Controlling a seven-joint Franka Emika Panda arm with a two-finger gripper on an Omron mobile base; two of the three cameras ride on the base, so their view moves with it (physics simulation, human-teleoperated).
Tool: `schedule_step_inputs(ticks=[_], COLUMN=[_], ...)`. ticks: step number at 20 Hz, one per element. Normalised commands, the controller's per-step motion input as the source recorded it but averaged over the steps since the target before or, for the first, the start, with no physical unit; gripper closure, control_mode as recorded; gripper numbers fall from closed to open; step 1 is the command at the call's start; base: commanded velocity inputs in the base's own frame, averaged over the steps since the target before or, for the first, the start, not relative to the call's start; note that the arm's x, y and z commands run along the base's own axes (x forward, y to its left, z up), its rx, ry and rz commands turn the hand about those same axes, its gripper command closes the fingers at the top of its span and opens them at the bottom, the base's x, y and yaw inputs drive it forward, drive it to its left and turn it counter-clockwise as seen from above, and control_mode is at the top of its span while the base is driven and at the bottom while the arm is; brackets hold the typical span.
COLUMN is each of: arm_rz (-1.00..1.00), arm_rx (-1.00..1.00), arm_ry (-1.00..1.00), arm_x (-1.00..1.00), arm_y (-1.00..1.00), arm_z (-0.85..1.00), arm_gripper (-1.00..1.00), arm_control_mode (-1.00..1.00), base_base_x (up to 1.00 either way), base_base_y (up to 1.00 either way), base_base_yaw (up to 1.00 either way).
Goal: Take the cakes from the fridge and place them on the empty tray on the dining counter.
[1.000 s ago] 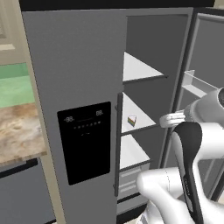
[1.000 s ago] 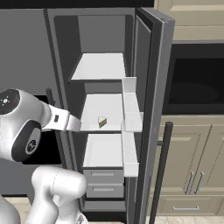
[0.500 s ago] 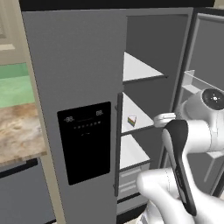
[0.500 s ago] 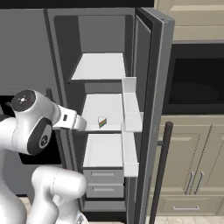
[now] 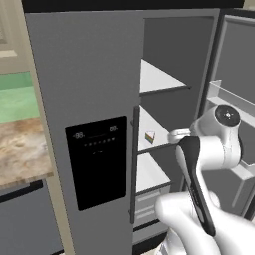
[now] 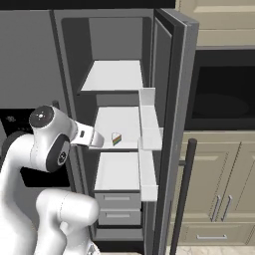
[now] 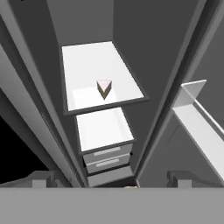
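Observation:
The fridge (image 5: 89,74) has its left door shut and its right door (image 6: 172,99) swung open. One small wedge cake with coloured layers (image 6: 116,139) sits on the middle shelf (image 6: 119,122), near the front edge. It also shows in the left base view (image 5: 150,137) and in the hand view (image 7: 104,89). My gripper (image 6: 98,141) hangs at the opening, level with that shelf and a short way left of the cake, apart from it. It is open, with its fingertips (image 7: 41,178) set wide and nothing between them. The empty tray is out of view.
Bins (image 6: 149,124) line the inside of the open door, close on the right of the shelves. Two drawers (image 6: 117,201) sit below the lower shelf. A veined brown counter top (image 5: 20,154) lies left of the fridge. A dark oven (image 6: 224,94) and beige cabinets (image 6: 219,199) stand to the right.
The arm has swung in toward the fridge opening, bringing the hand nearer the middle shelf. The cake has not moved and the gripper has stayed open.

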Motion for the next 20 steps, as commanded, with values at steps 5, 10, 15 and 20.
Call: schedule_step_inputs(ticks=[5, 10, 15, 20], arm_rz=[0.00, 0.00, 0.03, 0.08], arm_rx=[0.00, 0.00, 0.00, 0.00], arm_ry=[-0.02, 0.00, 0.00, 0.05], arm_x=[0.44, 0.43, 0.42, 0.42], arm_y=[0.00, 0.00, 0.00, 0.00], arm_z=[-0.21, -0.06, -0.12, -0.23], arm_gripper=[-1.00, -1.00, -1.00, -1.00], arm_control_mode=[-1.00, -1.00, -1.00, -1.00], base_base_x=[0.00, 0.00, 0.00, 0.00], base_base_y=[0.00, 0.00, 0.00, 0.00], base_base_yaw=[0.00, 0.00, 0.00, 0.00])
